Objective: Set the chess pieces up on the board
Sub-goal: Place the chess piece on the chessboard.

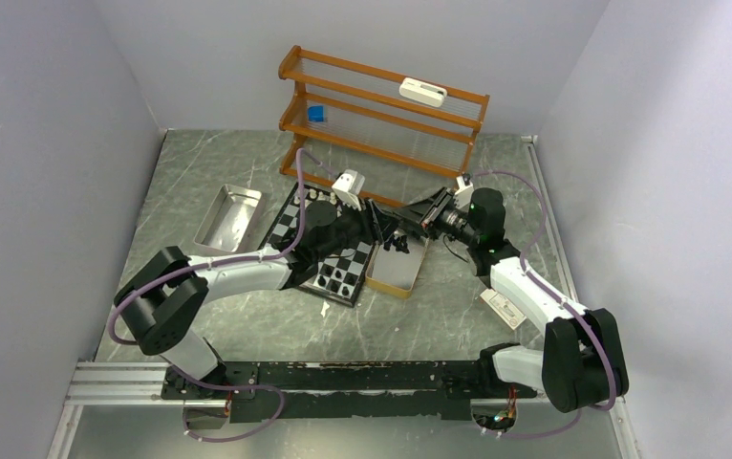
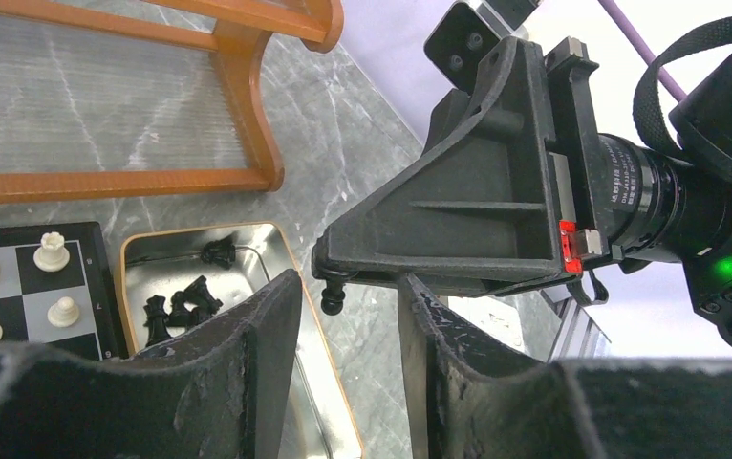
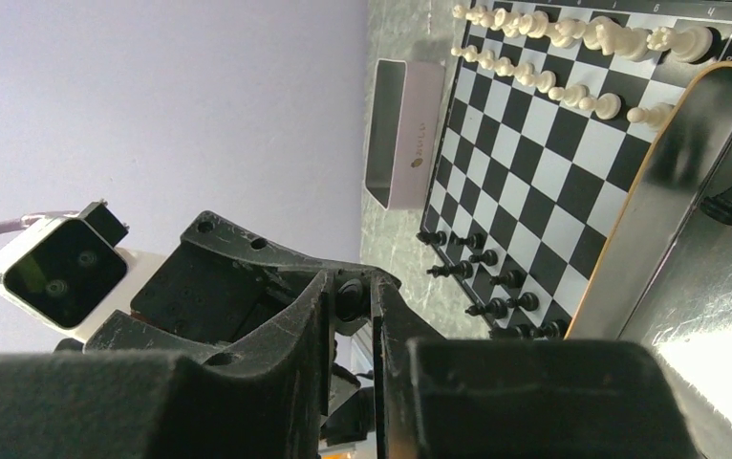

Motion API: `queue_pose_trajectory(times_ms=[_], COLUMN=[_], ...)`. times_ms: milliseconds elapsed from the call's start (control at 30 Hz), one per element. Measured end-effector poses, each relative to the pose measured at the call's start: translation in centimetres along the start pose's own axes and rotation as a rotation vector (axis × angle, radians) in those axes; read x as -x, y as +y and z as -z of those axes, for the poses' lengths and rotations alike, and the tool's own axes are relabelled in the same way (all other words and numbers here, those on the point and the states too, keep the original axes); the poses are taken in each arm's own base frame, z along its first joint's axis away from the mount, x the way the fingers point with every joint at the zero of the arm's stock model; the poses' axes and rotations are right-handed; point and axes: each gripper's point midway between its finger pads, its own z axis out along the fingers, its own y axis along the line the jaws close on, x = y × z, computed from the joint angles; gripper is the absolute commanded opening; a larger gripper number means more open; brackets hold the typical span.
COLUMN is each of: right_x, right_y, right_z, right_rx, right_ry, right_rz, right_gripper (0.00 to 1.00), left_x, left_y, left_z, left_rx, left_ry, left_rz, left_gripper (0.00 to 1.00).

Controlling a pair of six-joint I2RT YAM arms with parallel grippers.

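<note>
The board (image 1: 284, 228) lies at mid-table, with white chess pieces (image 3: 572, 33) in rows at its far end and black ones (image 3: 482, 258) at the near end. More black pieces (image 2: 183, 308) lie in an open tin (image 1: 396, 268) right of the board. My right gripper (image 3: 351, 287) is shut on a small black piece (image 2: 333, 295), which sticks out of its fingertips above the tin's edge. My left gripper (image 2: 351, 282) faces it tip to tip. Its jaws stand apart on either side of that piece without touching it.
A shiny metal tray (image 1: 228, 218) sits left of the board. A wooden rack (image 1: 381, 124) stands behind, holding a blue item (image 1: 316, 114) and a white one (image 1: 422, 93). A small flat white thing (image 1: 504, 308) lies by the right arm.
</note>
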Motion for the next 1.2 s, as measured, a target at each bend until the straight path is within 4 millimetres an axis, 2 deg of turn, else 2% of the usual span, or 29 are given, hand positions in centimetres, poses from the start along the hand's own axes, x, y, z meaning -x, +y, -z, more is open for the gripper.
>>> queue_pose_trajectory(times_ms=[333,600,767,1000,1200], right_x=[-0.04,0.03,0.13,0.01,0.0], right_y=[-0.1,-0.08,0.22,0.08,-0.02], right_z=[0.02,0.02,0.01,0.1,0.12], right_rx=[0.0,0.001,0.014,0.027,0.025], right_ry=[-0.002,-0.006,-0.011,-0.013,-0.014], right_rz=[-0.01,-0.016,-0.016,-0.033,-0.033], right_gripper=[0.19,0.19,0.18,0.18,0.19], left_x=[-0.44,-0.8,-0.76,-0.64,-0.69], left_y=[0.2,0.44,0.44,0.36,0.4], left_z=[-0.26,-0.03,-0.05,-0.06,-0.05], left_rx=[-0.002,-0.002,-0.004,-0.015,-0.02], left_ry=[0.004,0.003,0.002,-0.002,0.001], left_rz=[0.0,-0.006,-0.015,-0.043,-0.076], left_gripper=[0.47,0.4,0.31,0.06,0.05])
